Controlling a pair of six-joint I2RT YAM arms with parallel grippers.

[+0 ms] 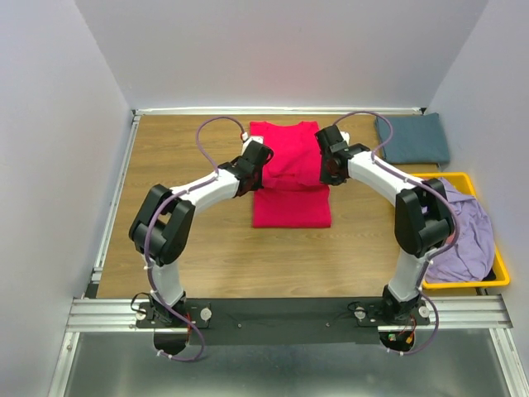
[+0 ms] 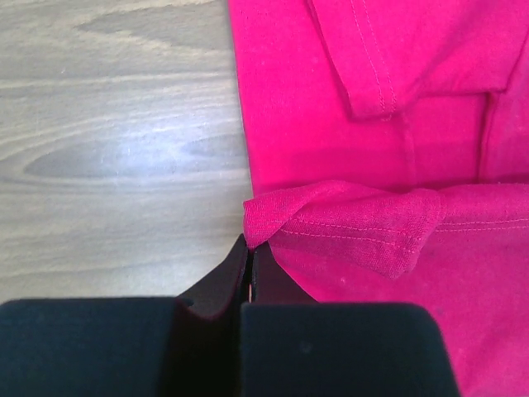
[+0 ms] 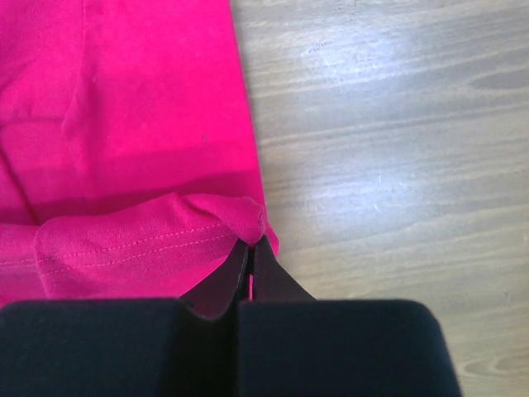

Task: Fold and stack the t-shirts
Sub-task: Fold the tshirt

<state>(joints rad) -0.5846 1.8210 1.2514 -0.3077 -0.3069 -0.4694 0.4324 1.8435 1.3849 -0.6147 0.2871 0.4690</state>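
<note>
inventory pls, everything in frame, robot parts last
crimson-pink t-shirt: one, crimson-pink, table centre, partly folded
blue-grey t-shirt: one, slate blue-grey, folded, far right corner of the table
lavender t-shirt: one, lavender, crumpled in the bin, spilling over its rim
bin: one, yellow, right edge of the table
table: one, brown wood grain, under everything
left gripper: one, black, shut on the crimson-pink t-shirt's left edge
right gripper: one, black, shut on the same shirt's right edge
</note>
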